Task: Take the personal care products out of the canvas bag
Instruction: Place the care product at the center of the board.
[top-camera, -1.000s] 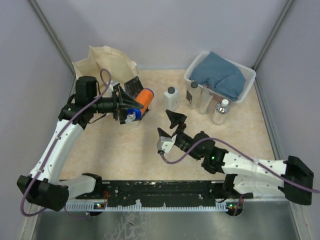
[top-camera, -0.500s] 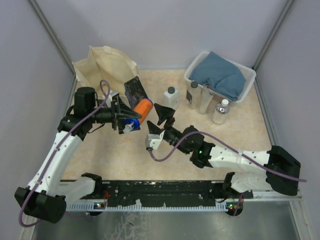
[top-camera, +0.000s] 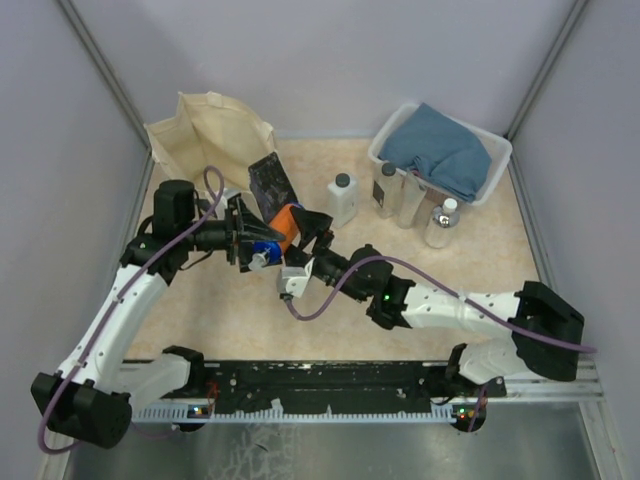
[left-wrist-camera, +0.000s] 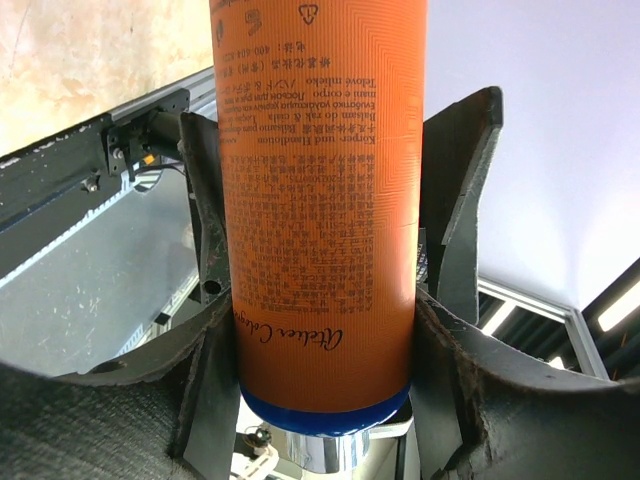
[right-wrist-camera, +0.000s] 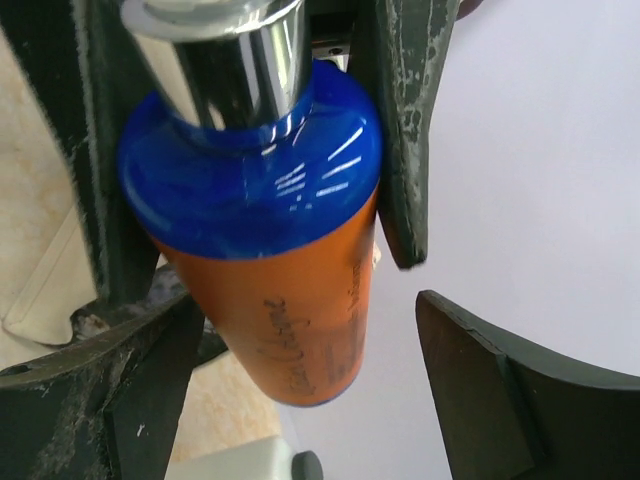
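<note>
The blue-and-orange bottle (top-camera: 284, 226) hangs above the table, in front of the canvas bag (top-camera: 212, 132). My left gripper (top-camera: 252, 240) is shut on the bottle (left-wrist-camera: 320, 200) near its blue cap end. My right gripper (top-camera: 303, 248) is open, with its jaws either side of the orange end of the bottle (right-wrist-camera: 290, 300). In the right wrist view a gap shows between the bottle and the right-hand finger (right-wrist-camera: 490, 400). A separate dark object lies next to the bottle. A white bottle with a grey cap (top-camera: 342, 198) stands on the table.
A white plastic basket (top-camera: 392, 140) holding a blue cloth (top-camera: 440, 152) stands at the back right. Three more small bottles (top-camera: 387, 190) (top-camera: 410, 203) (top-camera: 442, 222) stand in front of it. Grey walls close in the left and right sides.
My right arm has swung left and brought its open jaws around the bottle. My left gripper has carried the bottle a little forward, away from the bag.
</note>
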